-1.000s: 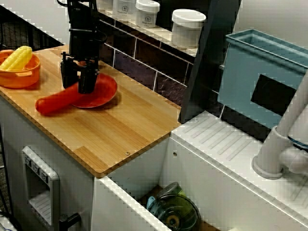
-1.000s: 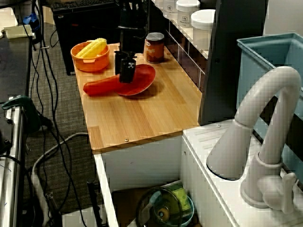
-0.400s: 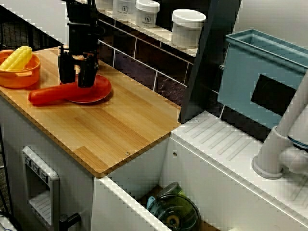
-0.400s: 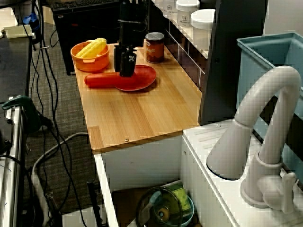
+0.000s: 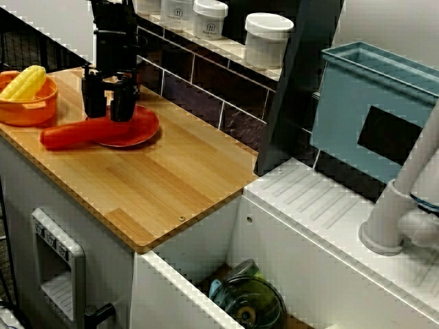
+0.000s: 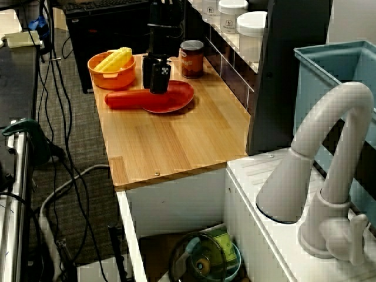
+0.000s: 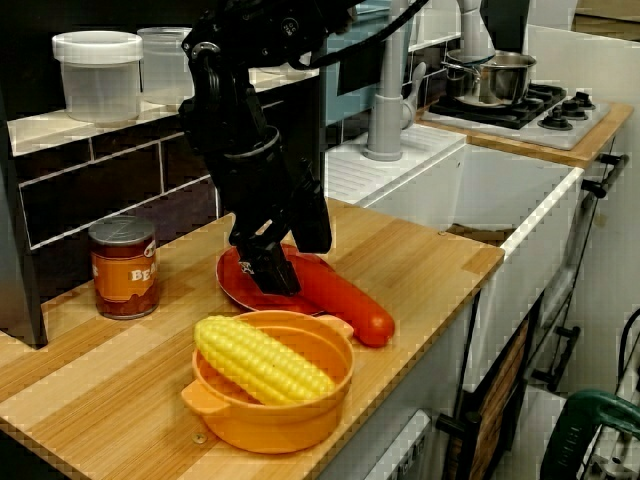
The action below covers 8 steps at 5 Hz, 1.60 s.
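The gripper (image 5: pixel 108 110) is black. The long sausage (image 5: pixel 68 135) is red, and the plate (image 5: pixel 140 127) is red too. The bowl (image 5: pixel 24 110) is orange and the corn (image 5: pixel 26 82) is yellow. The counter (image 5: pixel 158 185) is light brown wood with stripes. The can (image 7: pixel 124 270) is orange with a silver top. The jars (image 5: pixel 267 38) are white, the bin (image 5: pixel 350 103) is blue-green, and the wall tiles (image 5: pixel 199 96) are dark brown with pale lines.

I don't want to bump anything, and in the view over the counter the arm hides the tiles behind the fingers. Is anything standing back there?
Observer: Yes. The view from the bowl end shows a can upright by the tiled wall.
Operator: Is it touching the red plate?
Observer: No. That view shows bare counter between the can and the plate.
Operator: What lies past the sink?
Observer: A hob with a steel pot on it.
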Tool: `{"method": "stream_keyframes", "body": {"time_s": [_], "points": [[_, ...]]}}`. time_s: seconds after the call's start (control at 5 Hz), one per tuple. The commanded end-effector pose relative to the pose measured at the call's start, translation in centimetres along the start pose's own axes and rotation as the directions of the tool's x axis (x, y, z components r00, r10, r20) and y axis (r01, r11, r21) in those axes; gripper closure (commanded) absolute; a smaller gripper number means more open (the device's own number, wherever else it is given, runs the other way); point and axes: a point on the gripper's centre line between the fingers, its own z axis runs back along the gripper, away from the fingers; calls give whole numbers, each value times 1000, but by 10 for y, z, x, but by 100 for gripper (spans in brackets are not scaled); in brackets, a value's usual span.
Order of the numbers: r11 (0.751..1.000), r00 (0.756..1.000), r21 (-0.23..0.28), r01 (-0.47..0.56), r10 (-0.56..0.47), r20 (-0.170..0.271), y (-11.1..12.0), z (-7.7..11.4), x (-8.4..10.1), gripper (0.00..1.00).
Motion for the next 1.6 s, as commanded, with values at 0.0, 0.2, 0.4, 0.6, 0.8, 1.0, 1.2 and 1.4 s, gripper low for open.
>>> {"method": "stream_keyframes", "body": {"time_s": [0.0,0.2,0.4,0.6,0.8,1.0,1.2,1.4], "points": [[998,989,61,24,-33,142,2,23,-15,0],[996,984,87,24,-39,174,0,28,-23,0],[993,965,115,-18,-13,263,5,42,-33,0],[994,955,101,-42,10,298,15,49,-35,0],[995,939,91,-33,0,343,23,51,-43,0],[995,932,91,-27,-8,362,28,45,-47,0],[993,935,114,11,-51,351,24,35,-46,0],[986,933,131,104,-142,332,23,25,-40,0]]}}
